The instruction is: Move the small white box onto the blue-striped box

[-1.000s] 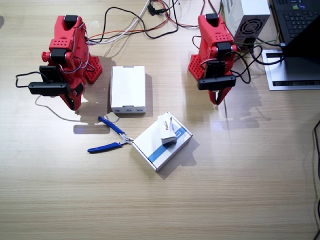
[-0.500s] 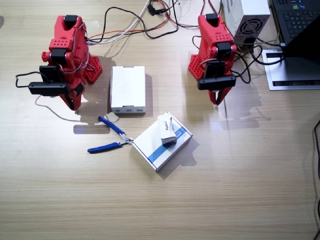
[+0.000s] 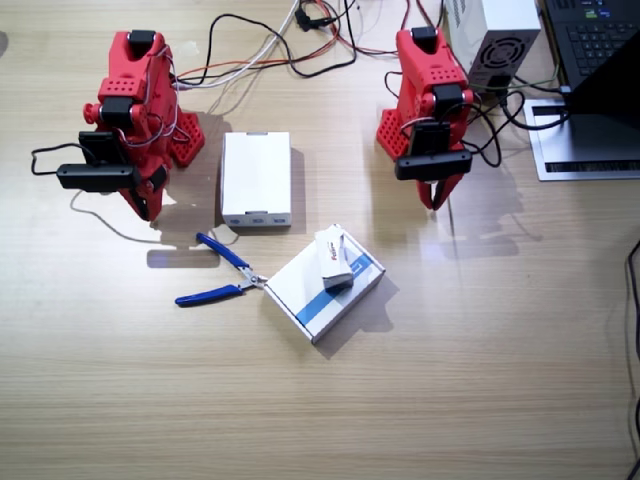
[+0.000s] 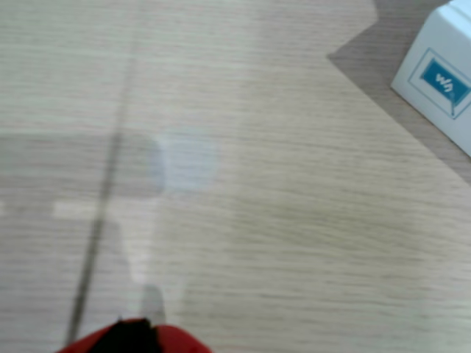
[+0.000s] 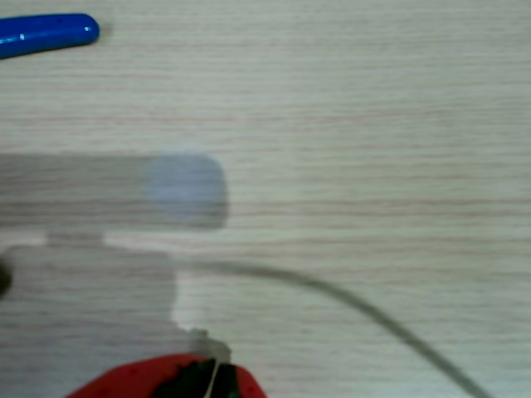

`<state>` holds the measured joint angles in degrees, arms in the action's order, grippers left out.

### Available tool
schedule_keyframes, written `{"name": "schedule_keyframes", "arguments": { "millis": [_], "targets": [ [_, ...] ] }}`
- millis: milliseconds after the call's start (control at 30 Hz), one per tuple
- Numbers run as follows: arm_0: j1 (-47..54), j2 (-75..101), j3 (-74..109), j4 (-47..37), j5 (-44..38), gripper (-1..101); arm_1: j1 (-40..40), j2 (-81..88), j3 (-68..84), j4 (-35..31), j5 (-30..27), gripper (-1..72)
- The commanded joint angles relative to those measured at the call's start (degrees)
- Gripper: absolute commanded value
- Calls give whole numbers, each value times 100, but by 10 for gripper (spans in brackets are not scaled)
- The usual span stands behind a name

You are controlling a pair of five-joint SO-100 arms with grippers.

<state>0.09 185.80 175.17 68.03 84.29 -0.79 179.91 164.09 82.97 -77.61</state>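
one small white box (image 3: 333, 258) atop one blue-striped box (image 3: 325, 283), two folded arms

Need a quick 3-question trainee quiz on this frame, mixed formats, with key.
1. True or false: the small white carton with red lettering lies on the flat white cardboard box with a blue stripe.
2. Which lies nearest the blue-handled pliers? A) the plain white flat box B) the grey power supply C) the laptop
3. Fill in: the left gripper and right gripper both hold ____.

Key: 1 true; 2 A; 3 nothing. Both grippers are shut, away from the boxes.
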Motion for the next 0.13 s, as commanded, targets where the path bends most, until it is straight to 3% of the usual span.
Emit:
{"name": "schedule_keyframes", "arguments": {
  "millis": [0, 100],
  "targets": [
    [105, 167, -105, 158, -26, 0, -141, 149, -70, 141, -79, 5],
    [105, 167, -105, 158, -26, 0, -141, 149, -70, 141, -79, 5]
  ]
}}
